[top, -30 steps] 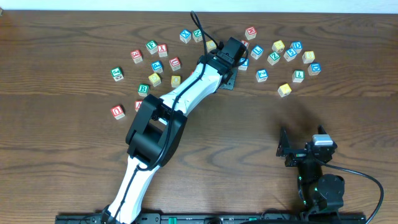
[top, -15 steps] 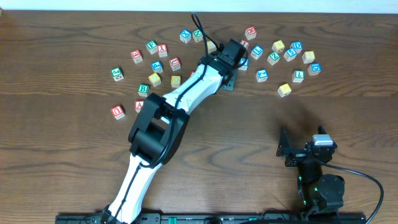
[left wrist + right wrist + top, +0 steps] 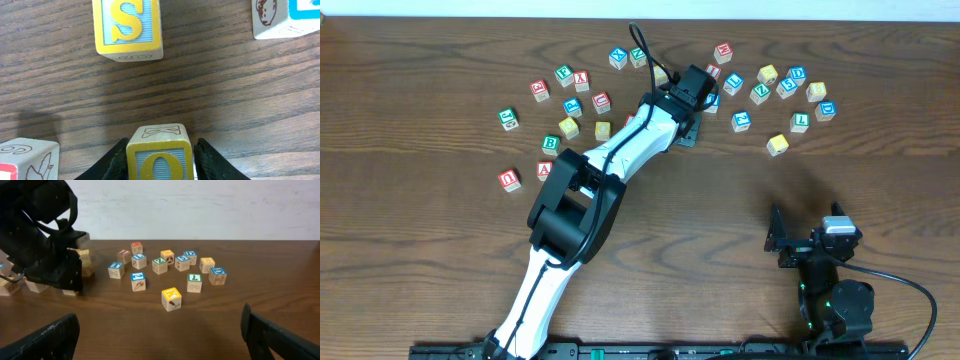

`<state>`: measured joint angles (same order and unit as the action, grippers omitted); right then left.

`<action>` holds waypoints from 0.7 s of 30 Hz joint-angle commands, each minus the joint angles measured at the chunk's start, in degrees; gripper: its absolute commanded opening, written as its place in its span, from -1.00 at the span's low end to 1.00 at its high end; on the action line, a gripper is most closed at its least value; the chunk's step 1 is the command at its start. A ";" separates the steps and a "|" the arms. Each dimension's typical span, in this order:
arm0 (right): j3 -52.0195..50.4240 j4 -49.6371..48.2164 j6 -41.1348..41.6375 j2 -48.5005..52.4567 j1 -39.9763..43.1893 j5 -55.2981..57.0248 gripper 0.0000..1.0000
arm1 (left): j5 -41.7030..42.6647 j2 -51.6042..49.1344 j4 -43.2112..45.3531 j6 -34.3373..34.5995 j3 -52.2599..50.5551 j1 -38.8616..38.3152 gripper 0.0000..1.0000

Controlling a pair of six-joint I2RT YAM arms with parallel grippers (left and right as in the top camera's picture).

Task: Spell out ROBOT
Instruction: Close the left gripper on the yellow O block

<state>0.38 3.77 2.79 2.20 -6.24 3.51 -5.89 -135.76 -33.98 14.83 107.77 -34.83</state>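
Note:
My left gripper (image 3: 161, 146) sits on the table with its two black fingers closing around a yellow-bordered O block (image 3: 160, 159). In the overhead view the left gripper (image 3: 697, 100) is among the scattered letter blocks at the back middle. A yellow S block (image 3: 127, 25) lies just ahead of it. A green B block (image 3: 551, 143) and two red blocks (image 3: 509, 179) lie by the left arm. My right gripper (image 3: 157, 330) is open and empty, raised near the front right (image 3: 798, 240).
Letter blocks are scattered across the back of the table: one group at the left (image 3: 570, 105), one at the right (image 3: 790, 85). A lone yellow block (image 3: 171, 299) stands ahead of the right gripper. The left arm (image 3: 610, 160) stretches diagonally over the table's middle.
The left arm's elbow has shifted slightly up and to the right. The left gripper stays at the same spot among the blocks. The right arm has not moved.

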 commanded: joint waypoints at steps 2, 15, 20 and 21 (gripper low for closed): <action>-0.07 0.13 0.79 -0.04 -0.35 0.61 0.99 | 0.31 -0.55 0.02 -0.15 1.22 0.02 -0.19; -0.07 0.13 0.79 -0.04 -0.35 0.61 0.99 | 0.31 -0.52 0.02 -0.15 1.22 0.04 -0.33; -0.07 0.13 0.79 -0.04 -0.35 0.61 0.98 | 0.28 -0.20 0.02 -0.26 1.25 0.04 -0.33; -0.07 0.13 0.79 -0.04 -0.35 0.61 0.99 | 0.28 0.02 0.02 -0.70 1.25 0.04 -0.33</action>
<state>0.38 3.77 2.79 2.20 -6.24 3.53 -5.89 -135.76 -34.00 14.83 107.77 -34.83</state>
